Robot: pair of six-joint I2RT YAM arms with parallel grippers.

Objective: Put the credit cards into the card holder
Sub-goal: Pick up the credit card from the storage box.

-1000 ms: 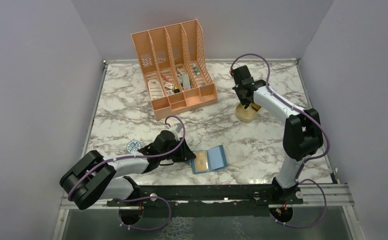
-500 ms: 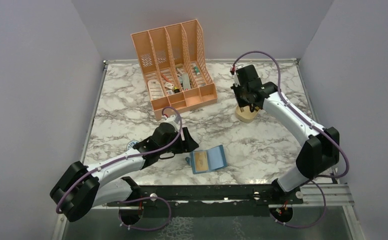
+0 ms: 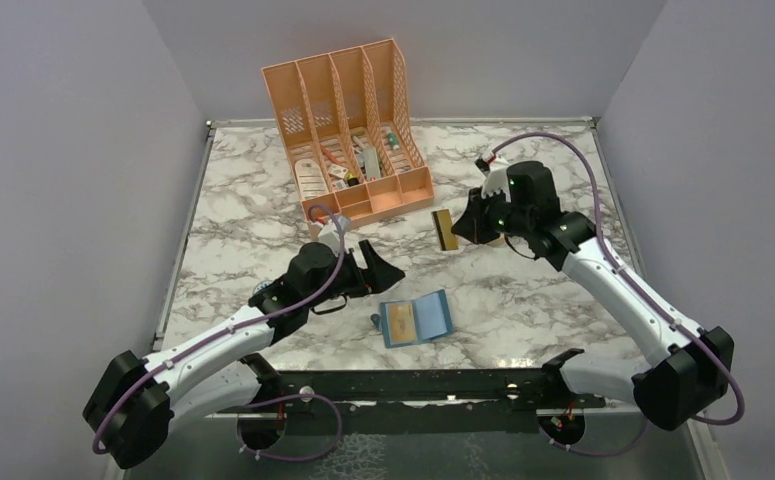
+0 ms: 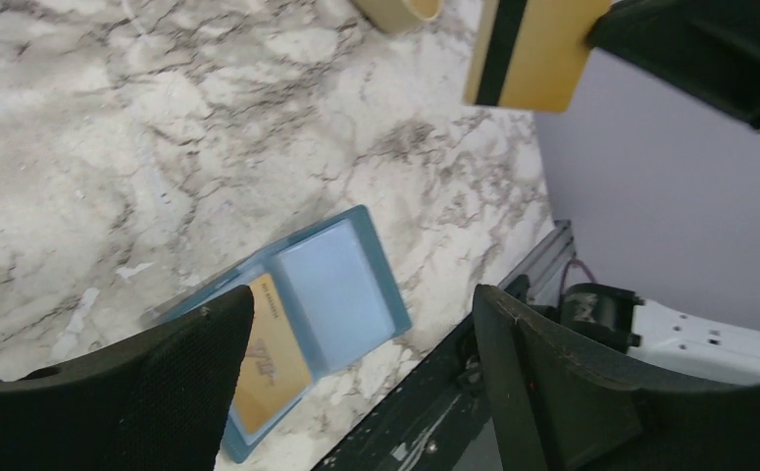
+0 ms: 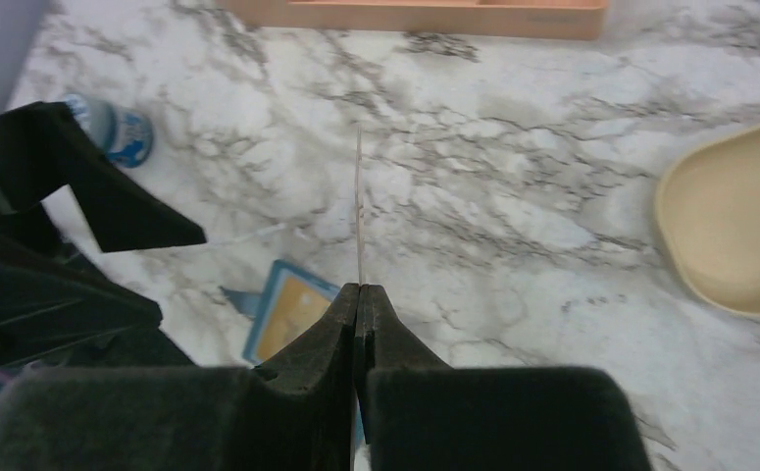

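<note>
The teal card holder lies open near the table's front edge, with one gold credit card in its left half; the pale blue right half is bare. My left gripper hangs open just up and left of the holder, nothing between its fingers. My right gripper is shut on a second gold credit card with a dark stripe, held upright in the air above the table's middle. In the right wrist view that card shows edge-on, pinched at the fingertips.
The peach desk organizer stands at the back centre. A tan oval tray sits to the right, behind my right gripper. A round blue-white disc lies beside my left arm. The black rail runs along the near edge.
My left gripper opened and rose, leaving the gold card in the holder. My right arm swung left from the tan tray, carrying the striped card.
</note>
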